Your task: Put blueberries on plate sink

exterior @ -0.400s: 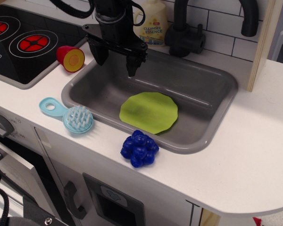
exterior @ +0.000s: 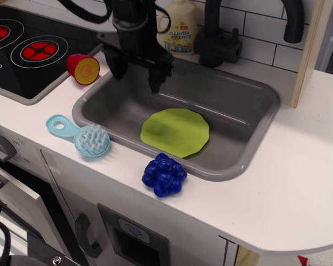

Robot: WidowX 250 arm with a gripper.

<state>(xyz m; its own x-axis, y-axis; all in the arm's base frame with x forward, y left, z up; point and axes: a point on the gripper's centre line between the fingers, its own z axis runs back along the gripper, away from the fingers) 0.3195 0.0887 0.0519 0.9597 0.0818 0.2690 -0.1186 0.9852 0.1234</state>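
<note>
The blueberries [exterior: 164, 175], a glossy deep-blue cluster, lie on the white counter just in front of the sink's near rim. The lime-green plate [exterior: 175, 132] lies flat in the grey sink [exterior: 250, 94], near its front wall. My black gripper [exterior: 136, 78] hangs over the sink's far left part, fingers pointing down and spread apart, holding nothing. It is well behind and to the left of the blueberries and the plate.
A light-blue round brush [exterior: 89, 138] lies on the counter left of the sink. A red and yellow toy piece [exterior: 82, 68] sits by the black stovetop [exterior: 22, 50]. A soap bottle [exterior: 179, 27] and a black faucet [exterior: 217, 39] stand behind the sink.
The gripper has turned slightly and shifted a little over the sink's far left part. The blueberries and plate have not moved.
</note>
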